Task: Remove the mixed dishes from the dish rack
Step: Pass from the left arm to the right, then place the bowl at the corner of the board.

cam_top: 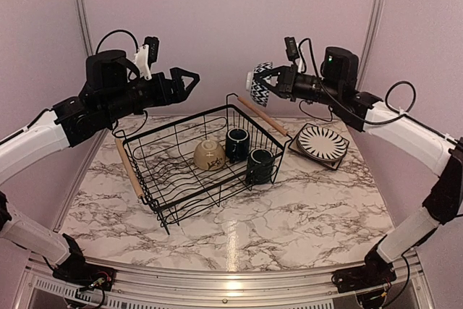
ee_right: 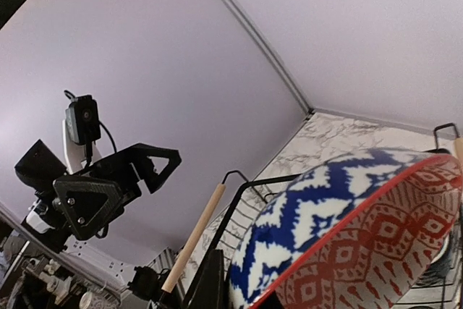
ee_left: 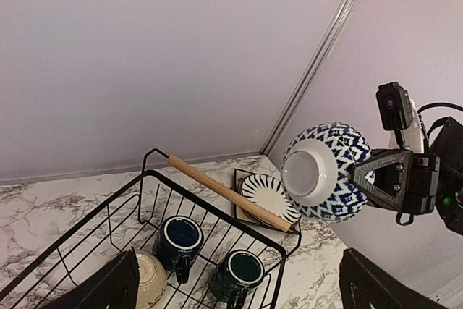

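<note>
The black wire dish rack (cam_top: pixel 184 175) with wooden handles holds a cream bowl (cam_top: pixel 209 155) and two mugs, one dark navy and one dark green. My right gripper (cam_top: pixel 269 82) is shut on a blue-and-white patterned bowl (cam_top: pixel 260 84) with a red-patterned inside (ee_right: pixel 376 251), held high above the rack's far right corner. It also shows in the left wrist view (ee_left: pixel 324 171). A black-and-white striped plate (cam_top: pixel 322 142) lies on a square plate right of the rack. My left gripper (cam_top: pixel 187 80) is open and empty, raised above the rack's far left side.
The marble table (cam_top: pixel 289 215) runs to an aluminium front rail. Lilac walls close in behind and at both sides. The rack's far wooden handle (ee_left: pixel 228 192) lies between the mugs and the stacked plates.
</note>
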Action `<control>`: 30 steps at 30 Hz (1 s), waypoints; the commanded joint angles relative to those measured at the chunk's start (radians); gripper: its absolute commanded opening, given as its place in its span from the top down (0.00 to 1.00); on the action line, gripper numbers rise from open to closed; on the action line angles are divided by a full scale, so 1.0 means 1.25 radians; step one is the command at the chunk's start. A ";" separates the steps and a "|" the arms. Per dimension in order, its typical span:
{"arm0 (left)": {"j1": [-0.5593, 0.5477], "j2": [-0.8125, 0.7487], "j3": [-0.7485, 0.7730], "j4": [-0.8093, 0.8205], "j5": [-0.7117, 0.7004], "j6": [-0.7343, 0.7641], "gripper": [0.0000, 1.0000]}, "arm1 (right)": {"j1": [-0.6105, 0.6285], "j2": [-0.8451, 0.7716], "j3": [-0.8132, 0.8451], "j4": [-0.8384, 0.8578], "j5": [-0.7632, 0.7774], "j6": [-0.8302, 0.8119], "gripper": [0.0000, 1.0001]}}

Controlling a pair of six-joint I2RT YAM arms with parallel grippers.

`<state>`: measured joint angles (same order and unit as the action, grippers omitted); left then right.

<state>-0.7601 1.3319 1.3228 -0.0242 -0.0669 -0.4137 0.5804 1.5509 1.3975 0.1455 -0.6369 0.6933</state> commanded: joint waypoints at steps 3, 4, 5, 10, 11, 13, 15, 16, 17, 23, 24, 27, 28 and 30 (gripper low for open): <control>0.004 -0.021 -0.028 0.012 -0.056 0.037 0.01 | -0.100 -0.178 0.018 -0.290 0.364 -0.274 1.00; 0.005 -0.019 -0.028 0.012 -0.054 0.037 0.01 | -0.113 -0.196 0.011 -0.320 0.419 -0.294 1.00; 0.005 -0.016 -0.026 0.012 -0.051 0.038 0.01 | -0.129 -0.211 0.004 -0.350 0.464 -0.306 1.00; 0.005 0.000 -0.021 0.037 -0.041 0.035 0.01 | -0.208 -0.232 -0.002 -0.484 0.610 -0.339 1.00; 0.004 0.003 -0.022 0.039 -0.041 0.033 0.01 | -0.217 -0.229 -0.002 -0.507 0.638 -0.345 1.00; 0.005 0.006 -0.024 0.044 -0.040 0.032 0.01 | -0.232 -0.213 -0.006 -0.553 0.706 -0.358 1.00; 0.004 0.011 -0.023 0.045 -0.040 0.033 0.01 | -0.246 -0.188 -0.015 -0.596 0.773 -0.364 1.00; 0.005 0.013 -0.022 0.043 -0.041 0.034 0.01 | -0.256 -0.171 -0.022 -0.615 0.802 -0.361 1.00; 0.004 0.017 -0.019 0.041 -0.042 0.033 0.01 | -0.267 -0.153 -0.025 -0.638 0.827 -0.358 1.00; 0.004 0.027 -0.016 0.032 -0.040 0.029 0.01 | -0.309 -0.048 -0.088 -0.686 0.831 -0.346 1.00; 0.004 0.028 -0.016 0.031 -0.040 0.028 0.01 | -0.310 -0.032 -0.099 -0.690 0.833 -0.341 1.00; 0.005 0.027 -0.019 0.026 -0.041 0.024 0.01 | -0.310 0.010 -0.123 -0.718 0.851 -0.315 1.00; 0.005 0.026 -0.020 0.025 -0.040 0.024 0.01 | -0.310 0.020 -0.133 -0.720 0.849 -0.310 1.00; 0.005 0.027 -0.022 0.023 -0.041 0.024 0.01 | -0.310 0.030 -0.154 -0.727 0.846 -0.298 1.00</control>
<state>-0.7589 1.3598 1.3029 0.0025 -0.1135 -0.3820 0.1951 1.5826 1.2205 -0.7258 0.3759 0.2852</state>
